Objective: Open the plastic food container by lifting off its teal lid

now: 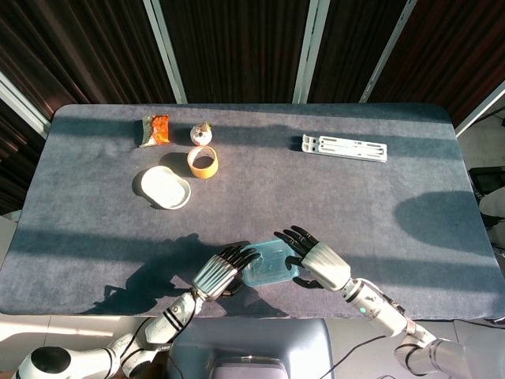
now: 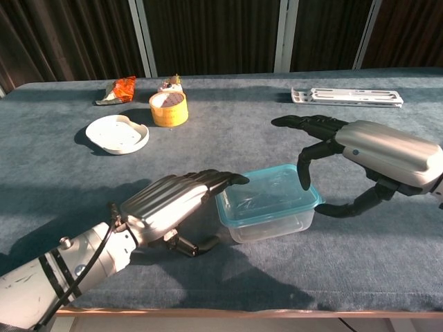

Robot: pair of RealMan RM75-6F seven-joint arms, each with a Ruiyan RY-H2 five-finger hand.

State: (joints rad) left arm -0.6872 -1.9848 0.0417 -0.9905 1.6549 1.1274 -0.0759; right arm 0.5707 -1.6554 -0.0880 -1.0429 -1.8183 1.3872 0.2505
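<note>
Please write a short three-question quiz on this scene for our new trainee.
1. True or false: the teal lid is still on the plastic food container.
2. Which hand has fingers at the lid's left edge?
A. left hand
B. right hand
3. Fill in: the white dish lies nearest the yellow ____.

Key: 1 true; 2 A; 3 tape roll.
</note>
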